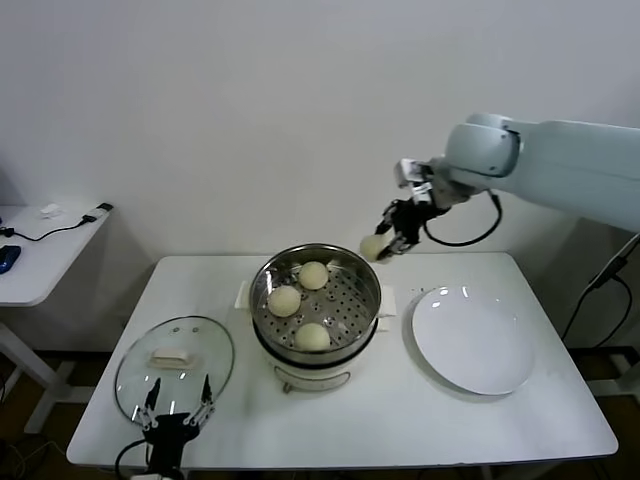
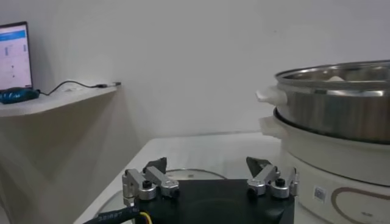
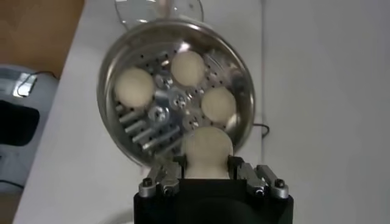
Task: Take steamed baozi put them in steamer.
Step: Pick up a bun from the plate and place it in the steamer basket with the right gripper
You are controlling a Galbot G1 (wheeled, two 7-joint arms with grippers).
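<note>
The steamer (image 1: 370, 285), a shiny steel pot on a cream base, stands mid-table with three cream-white baozi (image 1: 313, 275) (image 1: 284, 300) (image 1: 312, 336) on its perforated tray. My right gripper (image 1: 381, 243) is shut on a fourth baozi (image 1: 373, 247), held in the air just above the pot's far right rim. In the right wrist view the held baozi (image 3: 208, 151) sits between the fingers (image 3: 161, 179) over the steamer (image 3: 237, 91). My left gripper (image 1: 177, 405) is open and empty, low at the table's front left, next to the steamer (image 2: 341, 103).
A round glass lid (image 1: 208, 350) lies front left, under my left gripper (image 2: 208, 172). A flat white plate (image 1: 472, 340) lies right of the steamer. A side table (image 1: 40, 250) with cables stands at the far left.
</note>
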